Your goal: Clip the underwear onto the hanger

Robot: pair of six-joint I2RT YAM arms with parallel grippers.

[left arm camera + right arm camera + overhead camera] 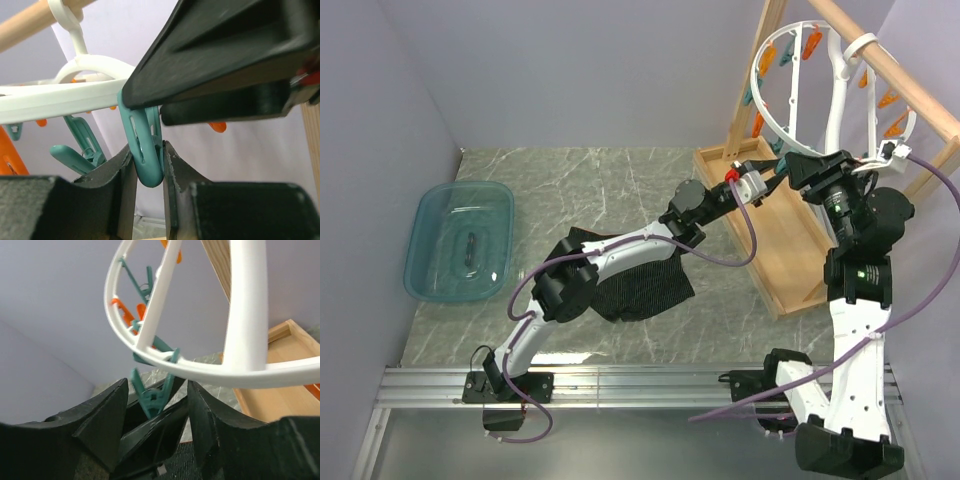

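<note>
Teal plastic clothespin (146, 145) sits pinched between the black fingers of the left gripper (149, 152), where it dangles from the large white round plastic drying hanger (244, 315). Whether the pin's mouth is pressed open I cannot tell. The right gripper (157, 386) stands close by with its jaws wide apart on either side of that pin, holding nothing. Further out, the soft black fabric underwear (645, 285) lies rumpled on the green marbled table (620, 180) beneath the left arm, well apart from the ring. I judge the task barely begun: the garment has yet to be lifted, raised and clipped.
</note>
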